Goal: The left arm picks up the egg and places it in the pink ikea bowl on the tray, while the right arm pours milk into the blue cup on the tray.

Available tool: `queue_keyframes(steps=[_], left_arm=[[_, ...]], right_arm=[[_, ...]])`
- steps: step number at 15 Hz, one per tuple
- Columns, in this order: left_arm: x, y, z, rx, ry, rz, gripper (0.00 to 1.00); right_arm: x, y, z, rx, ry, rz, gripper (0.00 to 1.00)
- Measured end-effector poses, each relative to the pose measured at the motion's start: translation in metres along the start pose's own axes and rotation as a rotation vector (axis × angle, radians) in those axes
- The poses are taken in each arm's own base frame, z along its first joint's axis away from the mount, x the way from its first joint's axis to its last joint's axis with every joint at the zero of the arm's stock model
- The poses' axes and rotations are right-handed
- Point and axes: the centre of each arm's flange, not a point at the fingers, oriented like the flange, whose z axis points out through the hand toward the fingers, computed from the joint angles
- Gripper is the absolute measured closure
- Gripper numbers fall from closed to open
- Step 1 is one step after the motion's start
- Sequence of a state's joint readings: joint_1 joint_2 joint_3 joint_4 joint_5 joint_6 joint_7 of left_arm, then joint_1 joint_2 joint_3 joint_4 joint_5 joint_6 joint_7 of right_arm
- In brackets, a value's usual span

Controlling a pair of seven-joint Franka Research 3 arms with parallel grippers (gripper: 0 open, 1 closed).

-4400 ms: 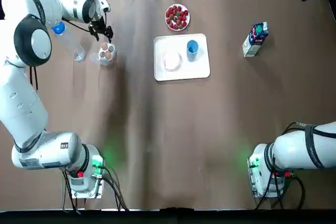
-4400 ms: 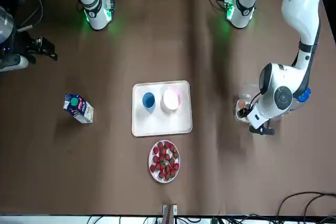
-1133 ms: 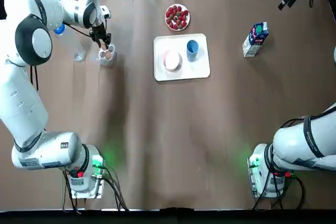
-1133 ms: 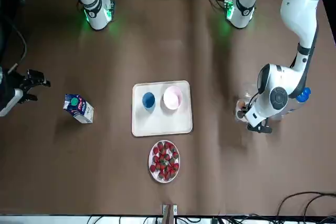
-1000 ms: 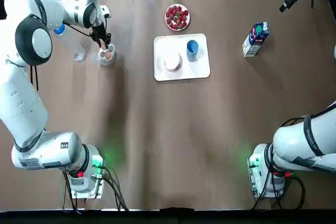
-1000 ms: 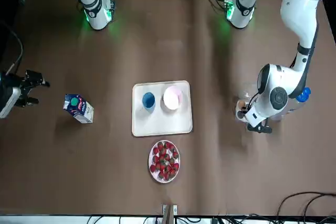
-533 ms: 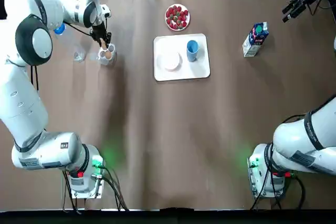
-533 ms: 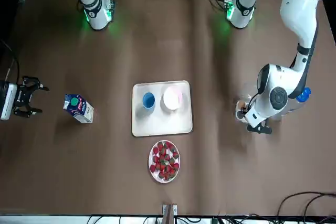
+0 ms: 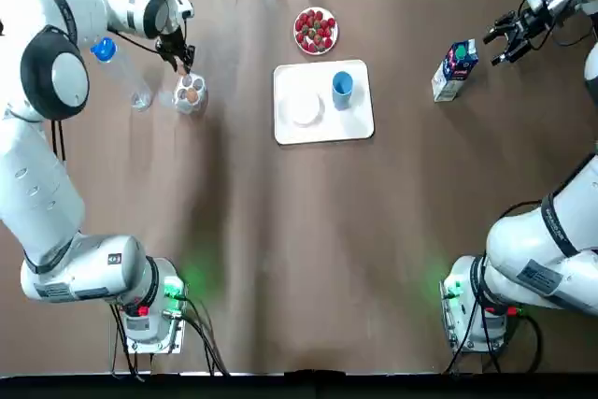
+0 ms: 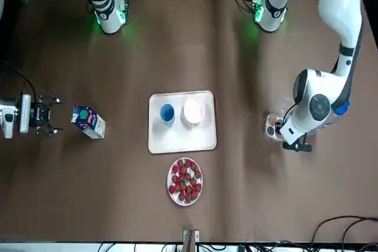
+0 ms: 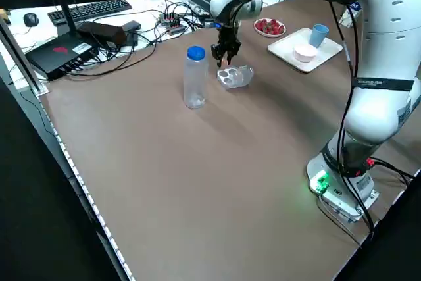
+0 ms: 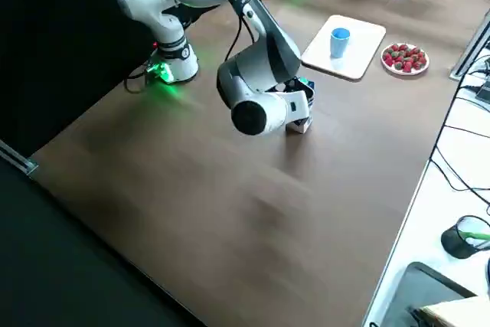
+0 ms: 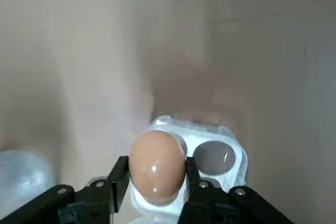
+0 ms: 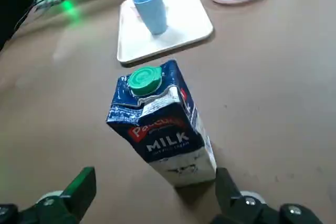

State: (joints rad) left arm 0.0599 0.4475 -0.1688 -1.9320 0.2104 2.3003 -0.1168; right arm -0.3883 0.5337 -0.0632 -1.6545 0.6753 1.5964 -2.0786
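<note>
Holding the egg in the left gripper, I have the fingers closed on its sides with its long axis upright. It sits directly over the clear egg carton at the far left of the table, and I cannot tell whether it is clear of its cup. What matters for my next move is where the pink bowl lies: off to the robot's right of the egg, across bare table. It stands on the side of the tray nearer this gripper, with the blue cup just beside it on the tray. I judge a straight lift, then a sideways carry to the right.

On the other side, the right gripper is spread wide and not touching anything. The milk carton stands upright just ahead of it, lined up with the gap between the fingers, and the cup lies beyond the carton on the same line.
</note>
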Motion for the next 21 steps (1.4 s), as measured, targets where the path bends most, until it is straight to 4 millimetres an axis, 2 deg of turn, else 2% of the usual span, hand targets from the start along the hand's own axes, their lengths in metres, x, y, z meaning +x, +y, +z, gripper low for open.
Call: queue_keyframes(steps=[3, 4, 6, 10, 14, 15, 18, 21], left_arm=[[-0.006, 0.000, -0.048, 0.020, 0.001, -0.003, 0.52], [-0.011, 0.012, -0.069, 0.006, 0.001, -0.023, 0.52], [-0.015, 0.042, -0.095, -0.041, 0.000, -0.071, 0.52], [-0.020, 0.124, -0.133, -0.132, -0.011, -0.171, 0.52], [-0.040, 0.213, -0.155, -0.173, -0.014, -0.267, 0.52], [-0.049, 0.260, -0.167, -0.199, -0.018, -0.312, 0.52], [-0.056, 0.326, -0.171, -0.237, -0.036, -0.361, 0.52], [-0.046, 0.369, -0.158, -0.311, -0.036, -0.436, 0.52]], right_arm=[[-0.005, 0.006, 0.013, -0.007, 0.055, -0.172, 0.00], [-0.011, 0.007, 0.019, 0.002, 0.074, -0.190, 0.00], [-0.024, 0.007, 0.037, 0.038, 0.126, -0.224, 0.00], [-0.053, 0.011, 0.075, 0.073, 0.220, -0.268, 0.00], [-0.066, 0.015, 0.088, 0.039, 0.286, -0.276, 0.00], [-0.070, 0.016, 0.091, 0.029, 0.302, -0.278, 0.00], [-0.071, 0.019, 0.091, 0.017, 0.312, -0.291, 0.00], [-0.068, 0.023, 0.089, -0.006, 0.329, -0.294, 0.00]])
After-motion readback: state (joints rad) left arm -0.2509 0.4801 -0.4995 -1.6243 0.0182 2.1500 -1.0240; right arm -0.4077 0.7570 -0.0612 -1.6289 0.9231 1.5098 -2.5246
